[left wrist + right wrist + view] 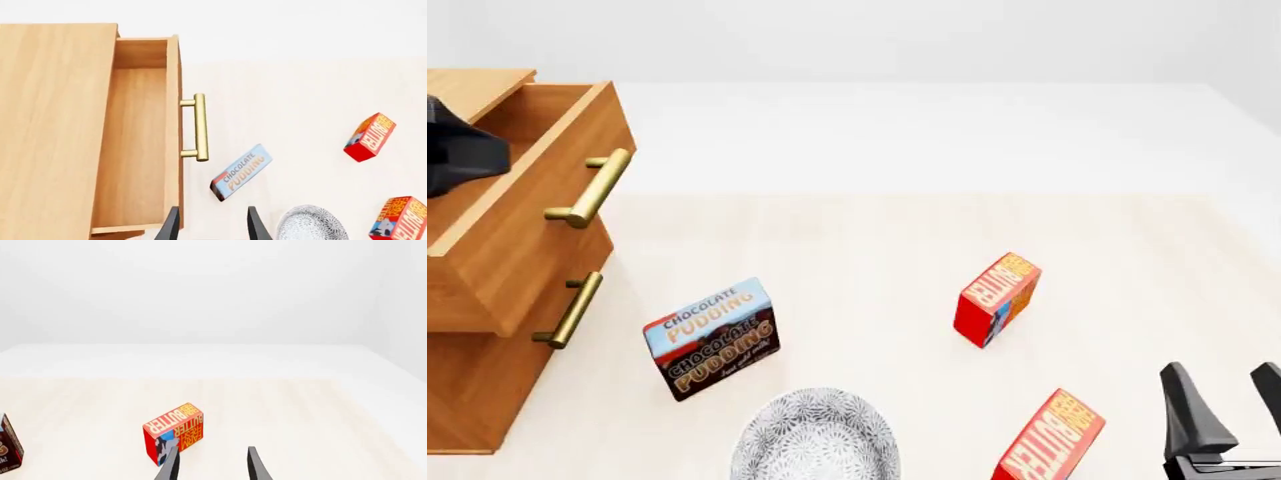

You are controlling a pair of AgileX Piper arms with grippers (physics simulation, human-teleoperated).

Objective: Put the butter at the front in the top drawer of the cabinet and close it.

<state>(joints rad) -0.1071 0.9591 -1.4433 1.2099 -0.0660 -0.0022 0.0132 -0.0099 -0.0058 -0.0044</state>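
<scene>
Top drawer (521, 190) was open. Front butter (1050, 440) stood near right gripper (1228, 405), jaws apart, empty. Left gripper (212, 222) apart too. Probably best gripped across narrow sides, approach kept vertical.

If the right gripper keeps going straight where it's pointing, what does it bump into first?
Probably the butter. In the right wrist view it stands just ahead of the open right gripper, slightly off toward one finger, so it might only be clipped; depth is unclear.

Open top drawer (137, 135) beside pudding box (241, 171).
</scene>
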